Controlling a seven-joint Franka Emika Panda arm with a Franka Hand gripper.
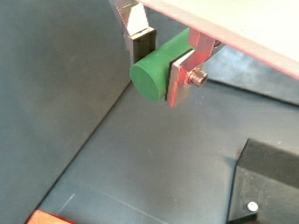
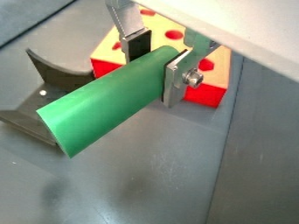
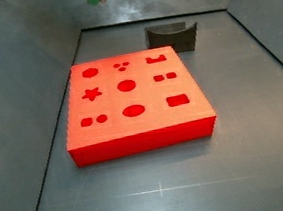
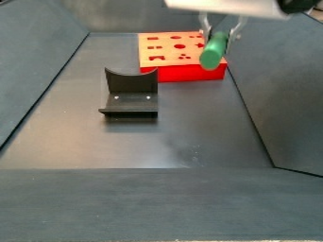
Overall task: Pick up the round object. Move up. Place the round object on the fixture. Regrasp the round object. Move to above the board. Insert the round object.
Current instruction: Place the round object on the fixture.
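The end effector [image 2: 158,59], raised above the worktop, grips the small green cylindrical peg [image 2: 105,105] near one end; it looks light, rigid, smooth, likely to pivot

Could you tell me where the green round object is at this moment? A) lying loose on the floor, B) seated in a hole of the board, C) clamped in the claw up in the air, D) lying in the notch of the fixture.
C: the claw grips the round object between its fingers, clear of the fixture and the board in both side views.
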